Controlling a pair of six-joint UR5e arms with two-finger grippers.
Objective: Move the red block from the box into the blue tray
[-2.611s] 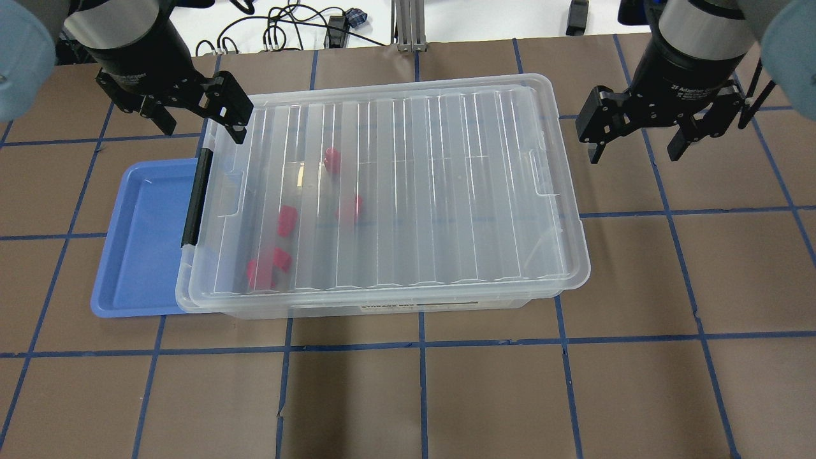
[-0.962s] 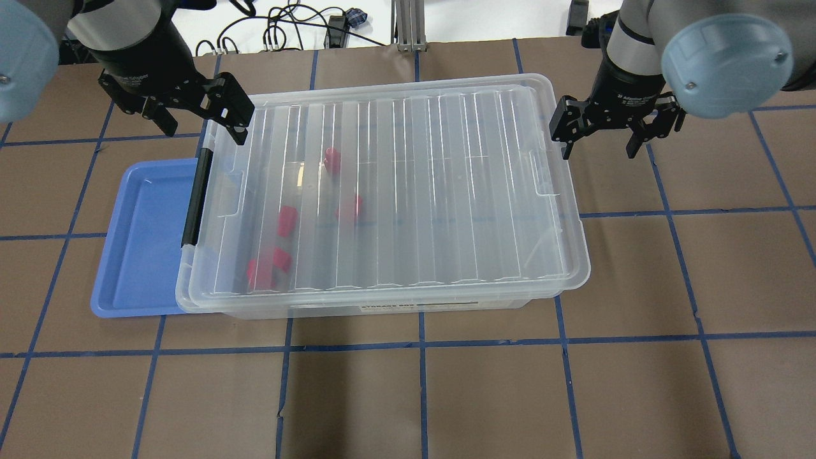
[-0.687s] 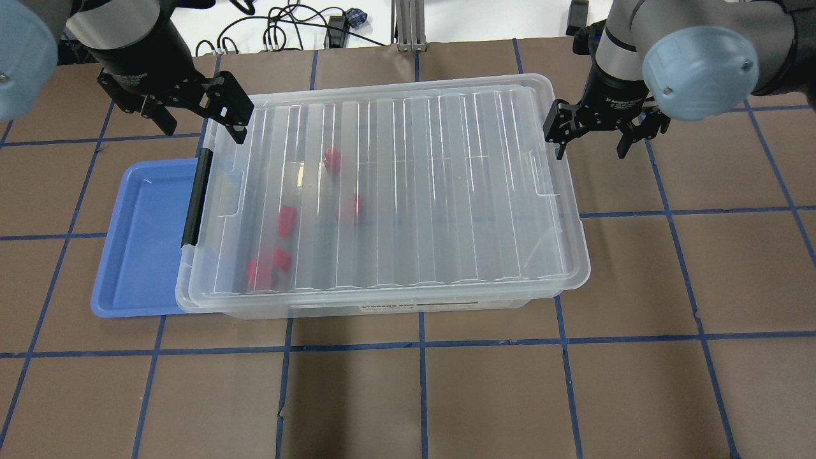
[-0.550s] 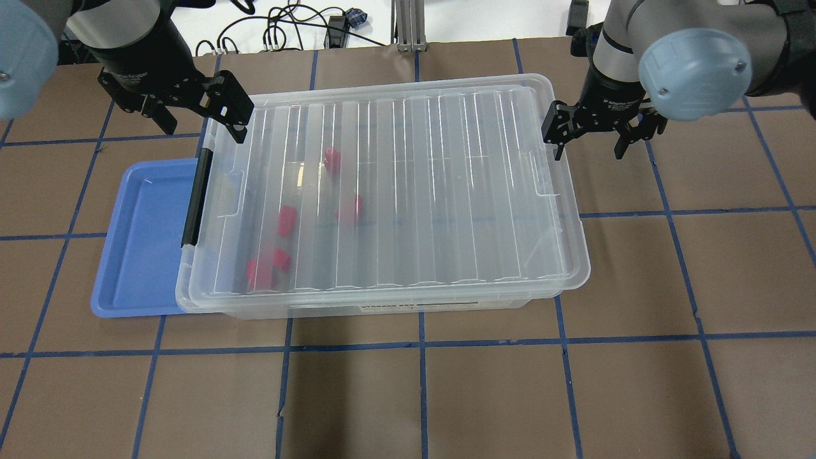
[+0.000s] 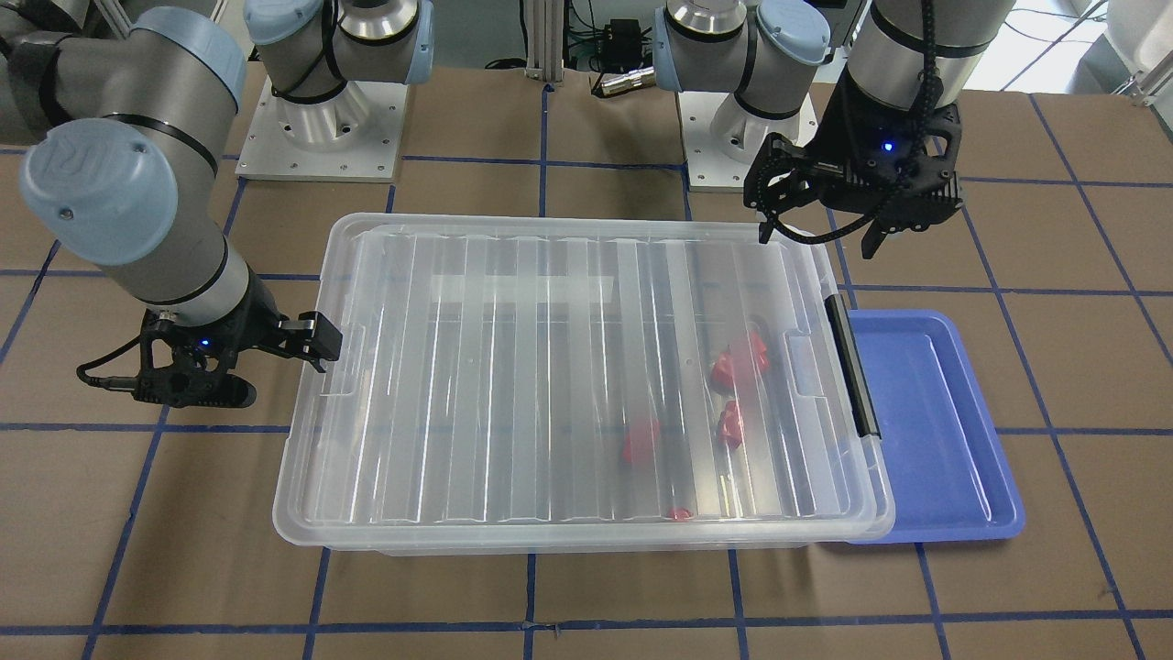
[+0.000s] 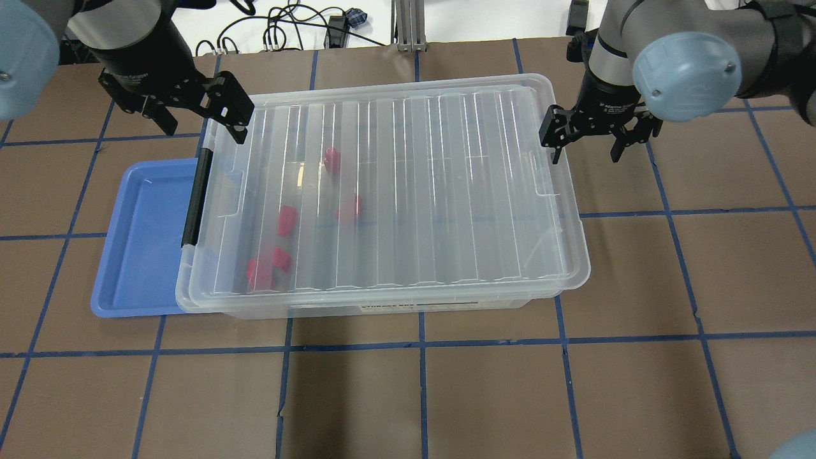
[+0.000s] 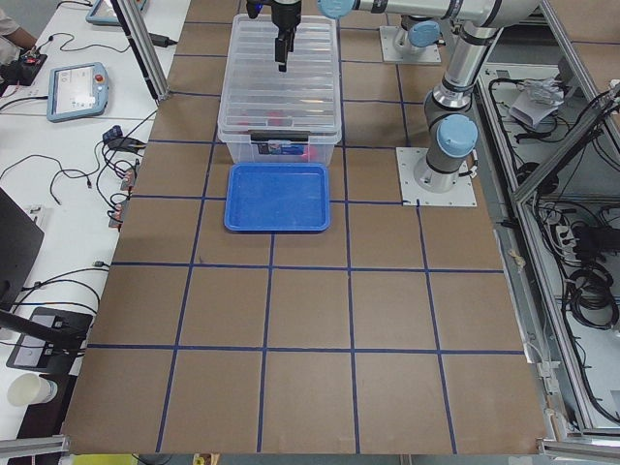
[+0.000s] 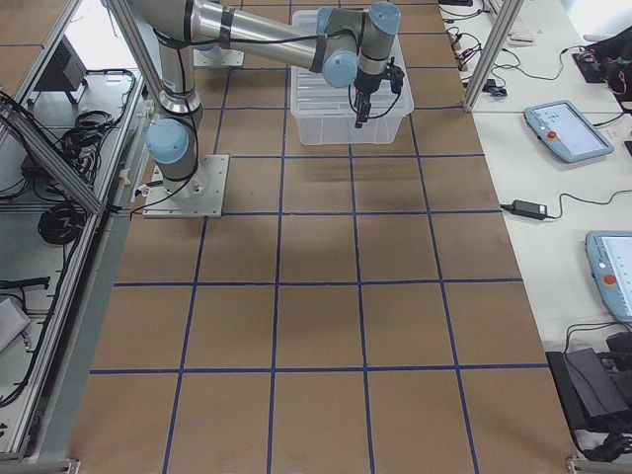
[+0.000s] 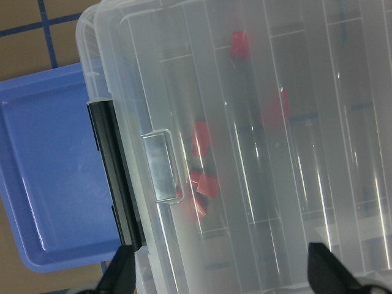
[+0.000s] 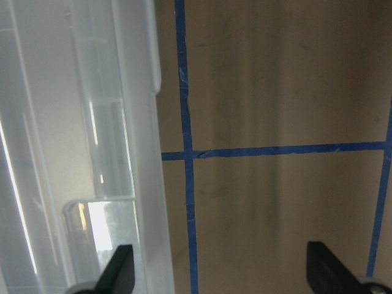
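The box (image 6: 446, 191) is a clear bin with its ribbed lid on and a black latch (image 6: 194, 197) at its left end. Several red blocks lie inside, among them one (image 6: 331, 159), another (image 6: 287, 221) and a third (image 6: 349, 207). The blue tray (image 6: 143, 236) lies at the box's left end, partly under its rim. My left gripper (image 6: 203, 124) is open and empty above the box's far left corner; its wrist view shows the latch (image 9: 116, 177) and blocks (image 9: 205, 184). My right gripper (image 6: 585, 150) is open and empty, low at the box's right end, one finger over the rim (image 10: 138, 153).
The brown table carries a grid of blue tape lines (image 6: 421, 344). Cables (image 6: 287, 29) lie beyond the far edge. The two arm bases (image 5: 321, 128) stand behind the box in the front-facing view. Bare table lies right of the box (image 6: 701, 255).
My right gripper has come down and moved left to the box's right end, staying open. My left gripper, the box, the blocks and the tray have not moved.
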